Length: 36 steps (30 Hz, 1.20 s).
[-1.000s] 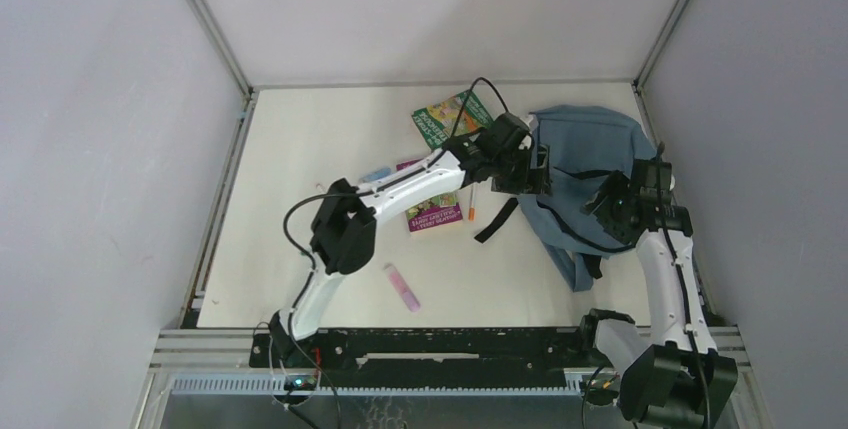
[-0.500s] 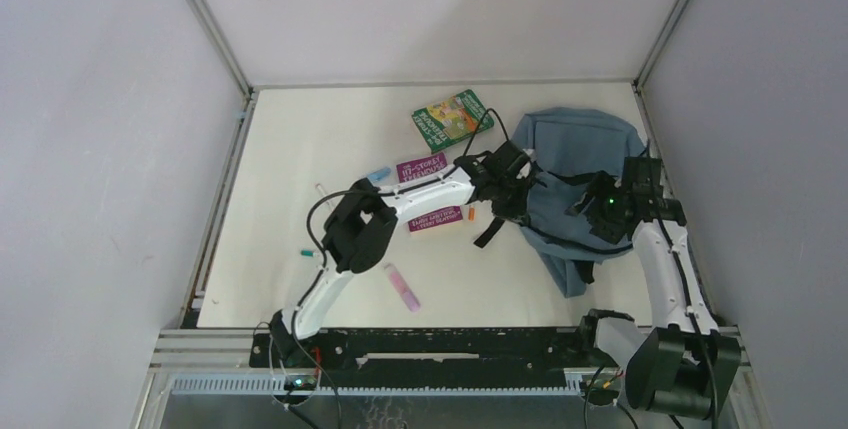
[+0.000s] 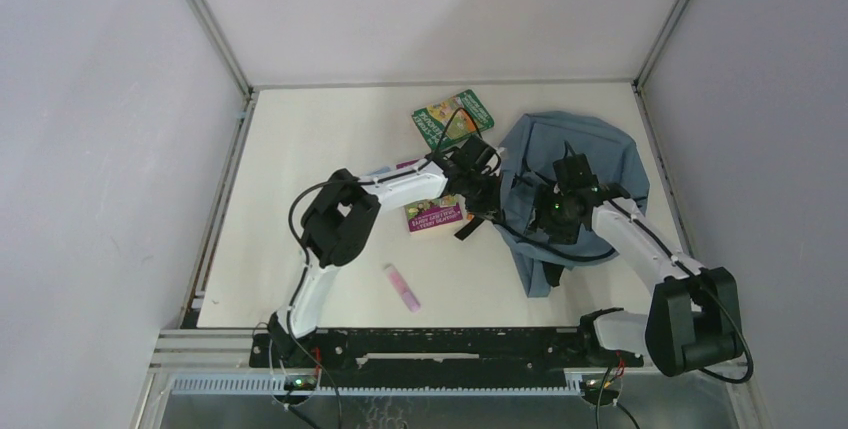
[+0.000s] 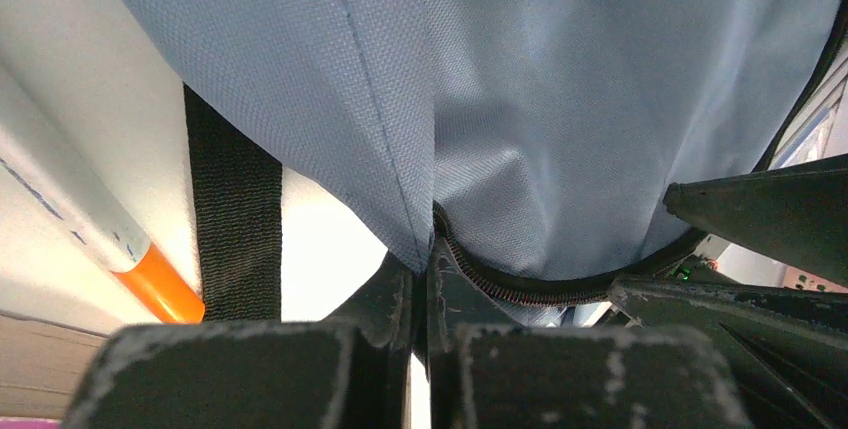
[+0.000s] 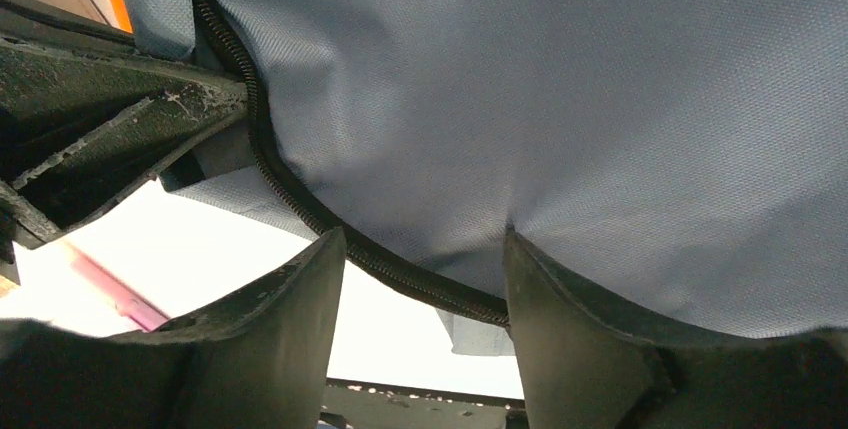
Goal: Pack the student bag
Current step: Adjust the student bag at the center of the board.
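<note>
Cream worktop (image 3: 300, 149) walled in pale grey; the student bag (image 3: 590, 154) lies slumped at its far right. The left pincer (image 4: 425, 259) is clamped on a thin fold of bag fabric beside the zip (image 4: 510, 294); the right pincer (image 5: 425, 249) stands apart, the zip edge draped across its gap, nothing pinched. Risk: that slim fold may slip free if pulled, or the bag may drag over the purple book (image 3: 430, 217). Only the left wrist view shows the pinch; only the overhead shows the green book (image 3: 452, 119) lying outside the bag.
</note>
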Available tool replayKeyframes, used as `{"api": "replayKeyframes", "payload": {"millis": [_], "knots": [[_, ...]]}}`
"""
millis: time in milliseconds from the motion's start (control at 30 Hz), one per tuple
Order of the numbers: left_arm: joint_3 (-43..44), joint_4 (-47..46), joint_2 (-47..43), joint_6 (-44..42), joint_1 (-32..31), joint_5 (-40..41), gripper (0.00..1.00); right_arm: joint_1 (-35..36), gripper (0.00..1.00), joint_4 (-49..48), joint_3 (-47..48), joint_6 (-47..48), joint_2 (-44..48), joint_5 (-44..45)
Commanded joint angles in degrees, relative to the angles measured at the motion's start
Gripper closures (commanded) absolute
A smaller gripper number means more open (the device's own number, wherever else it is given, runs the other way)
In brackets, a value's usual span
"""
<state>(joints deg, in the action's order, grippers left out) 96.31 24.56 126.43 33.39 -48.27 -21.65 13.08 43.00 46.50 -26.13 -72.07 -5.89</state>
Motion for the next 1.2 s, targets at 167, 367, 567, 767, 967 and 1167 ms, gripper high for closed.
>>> {"api": "replayKeyframes", "payload": {"millis": [167,367,567,767,967,1167], "knots": [[0.0,-0.6,-1.9,-2.2,0.7,-1.9,1.00,4.8,0.32,-1.0,1.8,2.1,2.2,4.2],[0.1,-0.6,-2.5,-2.5,1.2,-3.1,1.00,6.1,0.52,-0.4,1.9,1.5,-0.7,11.2],[0.4,-0.6,-2.5,-2.2,1.3,-3.9,1.00,6.6,0.57,0.5,2.6,0.1,-4.5,13.2],[0.2,-0.3,-2.9,-2.2,1.3,-5.0,1.00,6.9,0.43,0.9,2.7,-1.7,2.2,12.4],[0.3,-0.5,-3.3,-2.3,1.3,-5.2,1.00,1.2,0.40,7.2,1.3,-19.1,12.7,16.9],[0.5,-0.7,-2.8,-1.7,1.2,-6.2,1.00,-14.4,0.35,6.2,-10.1,-32.5,28.1,3.4]]}}
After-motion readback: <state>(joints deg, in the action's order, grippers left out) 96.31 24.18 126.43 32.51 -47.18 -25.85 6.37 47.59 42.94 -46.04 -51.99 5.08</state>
